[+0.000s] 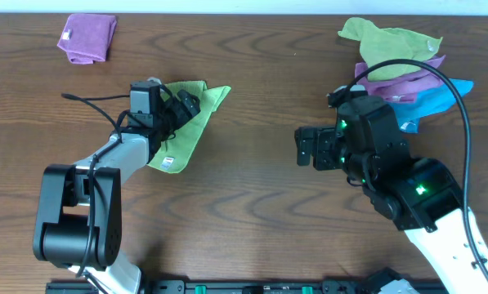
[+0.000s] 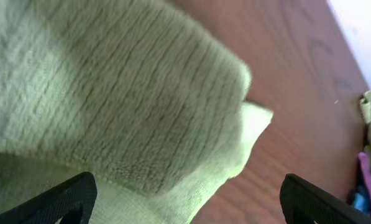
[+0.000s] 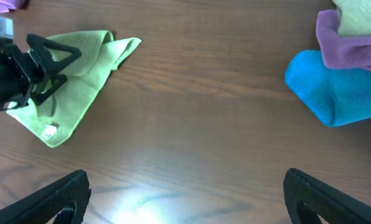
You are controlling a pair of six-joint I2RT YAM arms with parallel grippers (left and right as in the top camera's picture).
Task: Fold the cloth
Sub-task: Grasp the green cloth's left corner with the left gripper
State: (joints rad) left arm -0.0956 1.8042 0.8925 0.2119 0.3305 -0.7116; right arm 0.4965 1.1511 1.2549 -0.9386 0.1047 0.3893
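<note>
The cloth [image 1: 193, 122] is bright lime green and lies left of centre on the wooden table [image 1: 252, 204], doubled over into a rough triangle. Its small white tag [image 1: 168, 162] shows at the near corner. My left gripper [image 1: 186, 104] hovers over the cloth's upper part, open, with nothing between its fingers. In the left wrist view the cloth [image 2: 110, 93] fills the left and middle of the frame above the wide-apart left gripper [image 2: 188, 202]. My right gripper [image 1: 301, 147] is open over bare wood right of centre. The right wrist view shows the cloth [image 3: 79, 81] far left and the open right gripper [image 3: 185, 199].
A folded purple cloth [image 1: 88, 37] lies at the back left. At the back right is a pile with a duller olive-green cloth [image 1: 382, 37], purple cloths [image 1: 399, 73] and a blue cloth [image 1: 440, 98], close to my right arm.
</note>
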